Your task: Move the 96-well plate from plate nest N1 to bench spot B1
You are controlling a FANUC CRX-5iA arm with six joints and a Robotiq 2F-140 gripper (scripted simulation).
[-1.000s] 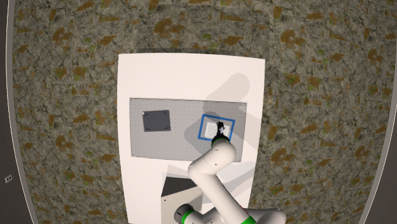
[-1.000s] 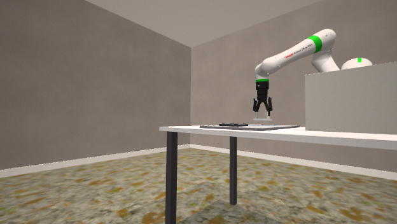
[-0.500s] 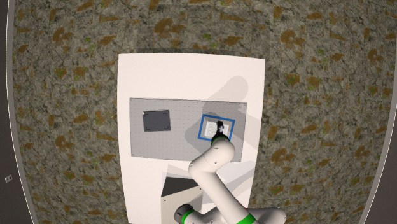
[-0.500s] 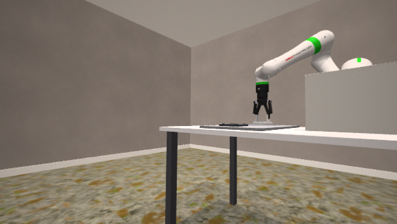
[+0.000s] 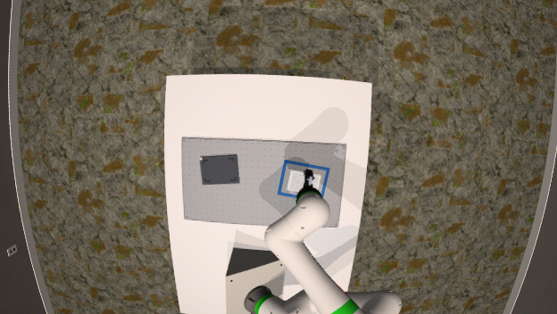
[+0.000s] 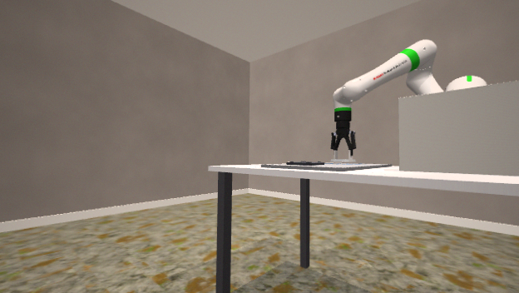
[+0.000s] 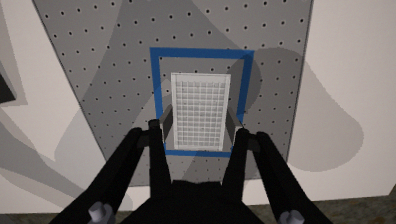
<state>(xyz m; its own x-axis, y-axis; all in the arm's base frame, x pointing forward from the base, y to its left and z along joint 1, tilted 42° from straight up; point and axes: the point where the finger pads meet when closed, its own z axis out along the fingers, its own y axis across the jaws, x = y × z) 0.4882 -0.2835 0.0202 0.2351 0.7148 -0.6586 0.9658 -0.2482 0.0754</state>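
The white 96-well plate (image 7: pixel 200 111) is between the fingers of my gripper (image 7: pixel 199 113), which is shut on its long sides. The plate sits inside the blue taped outline B1 (image 7: pixel 200 102), long sides along the outline's long sides. In the overhead view the plate (image 5: pixel 303 180) is within the outline under the gripper (image 5: pixel 308 175). In the side view the gripper (image 6: pixel 343 146) holds the plate (image 6: pixel 343 161) very low over the grey deck; I cannot tell if it touches. The dark plate nest N1 (image 5: pixel 219 169) stands empty at the deck's left.
The grey perforated deck (image 5: pixel 263 180) lies on the white table (image 5: pixel 268 192). A grey box (image 6: pixel 457 129) stands at the table's near end by the arm's base. A dark panel (image 5: pixel 250 260) lies near the base.
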